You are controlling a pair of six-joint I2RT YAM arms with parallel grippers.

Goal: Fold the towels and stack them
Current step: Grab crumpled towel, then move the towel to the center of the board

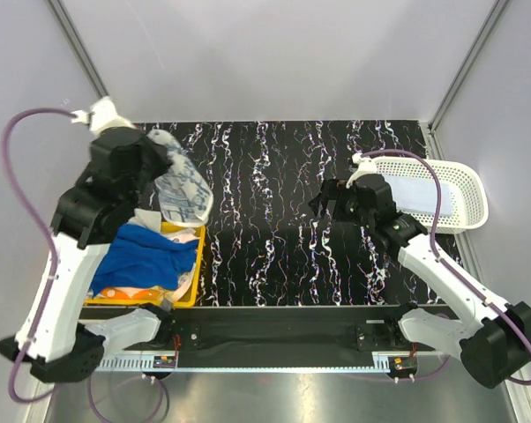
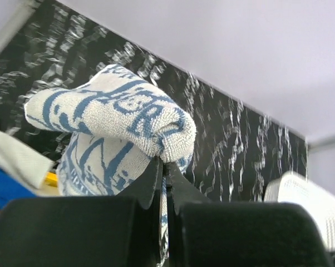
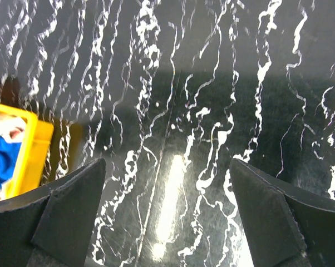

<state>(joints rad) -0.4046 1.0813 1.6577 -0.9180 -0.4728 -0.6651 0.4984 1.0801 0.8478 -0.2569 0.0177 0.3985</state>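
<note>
The left gripper (image 2: 163,169) is clenched on a fold of the white towel with blue pattern (image 2: 117,119). The towel hangs in the air over the far edge of the yellow bin (image 1: 198,264), at the left edge of the bench (image 1: 274,256). In the bin lie a royal blue towel (image 1: 151,254) and an orange-and-white patterned towel (image 1: 129,293). The right gripper (image 3: 166,183) is released, jaws wide, above bare bench right of the middle, near the white perforated basket (image 1: 479,198) at the right edge.

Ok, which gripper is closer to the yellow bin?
Left. The left gripper, shut on the blue-patterned towel, hangs above the far side of the yellow bin; the right gripper is open over the table, well to the bin's right.
</note>
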